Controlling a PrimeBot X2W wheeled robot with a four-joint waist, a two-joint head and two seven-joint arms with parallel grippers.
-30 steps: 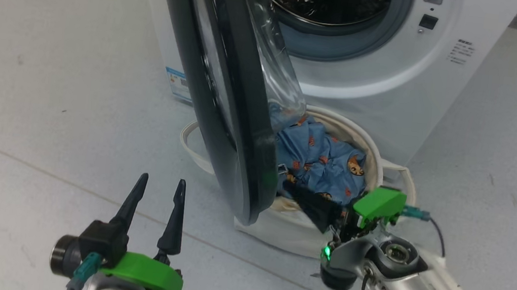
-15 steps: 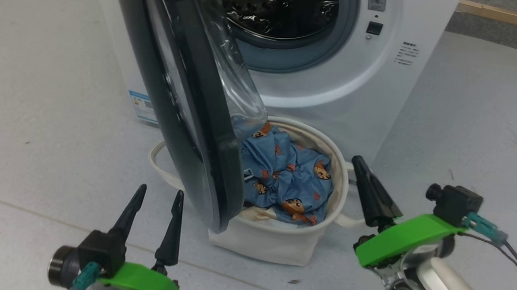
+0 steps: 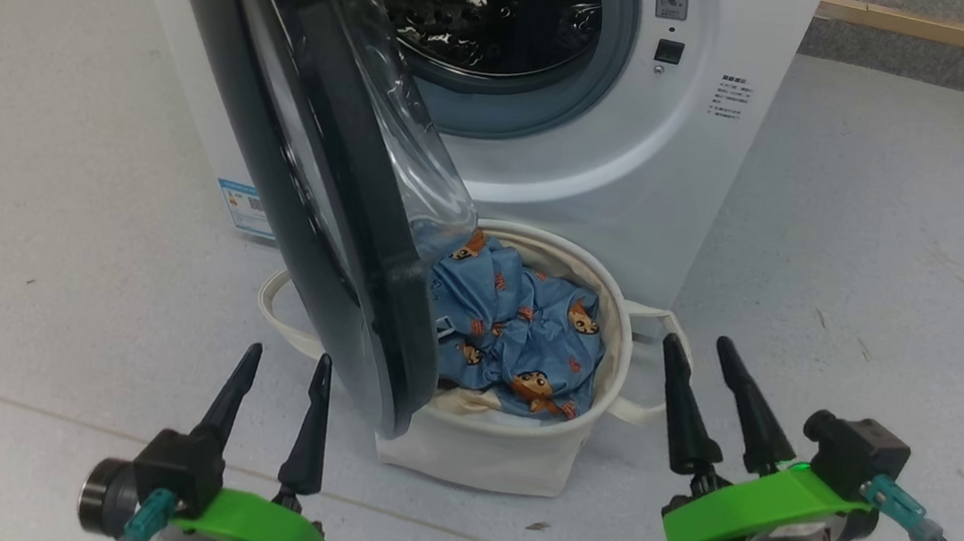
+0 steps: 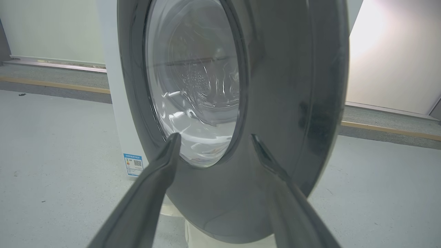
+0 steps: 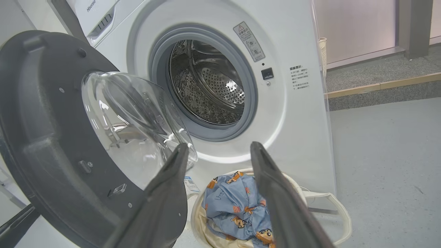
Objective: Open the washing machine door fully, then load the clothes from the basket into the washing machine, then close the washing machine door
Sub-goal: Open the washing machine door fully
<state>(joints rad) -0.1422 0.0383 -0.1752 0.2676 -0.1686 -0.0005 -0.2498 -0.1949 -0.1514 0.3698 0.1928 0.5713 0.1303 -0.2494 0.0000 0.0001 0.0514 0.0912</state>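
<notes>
The white washing machine (image 3: 636, 170) stands at the top of the head view with its drum opening uncovered. The washing machine door (image 3: 359, 249) hangs part-way open, its black ring and glass bowl over the left of the basket (image 3: 498, 460). The clothes (image 3: 521, 328), blue with cartoon faces over a cream piece, lie in the basket. My left gripper (image 3: 285, 357) is open, well above the floor left of the door, facing the door's outer face (image 4: 286, 86). My right gripper (image 3: 696, 342) is open and empty, just right of the basket. From the right wrist I see the clothes (image 5: 231, 203) and the door's inner side (image 5: 38, 113).
The basket's looped handles (image 3: 280, 321) stick out on both sides on the grey floor. A blue sticker (image 3: 242, 205) marks the machine's left side. A wooden strip (image 3: 946, 32) runs along the floor's far right edge. Open floor lies left and right of the machine.
The head camera has shifted. My right gripper has come out of the basket, shut and holding nothing, has drawn back to the basket's right and has opened. The left gripper has kept still.
</notes>
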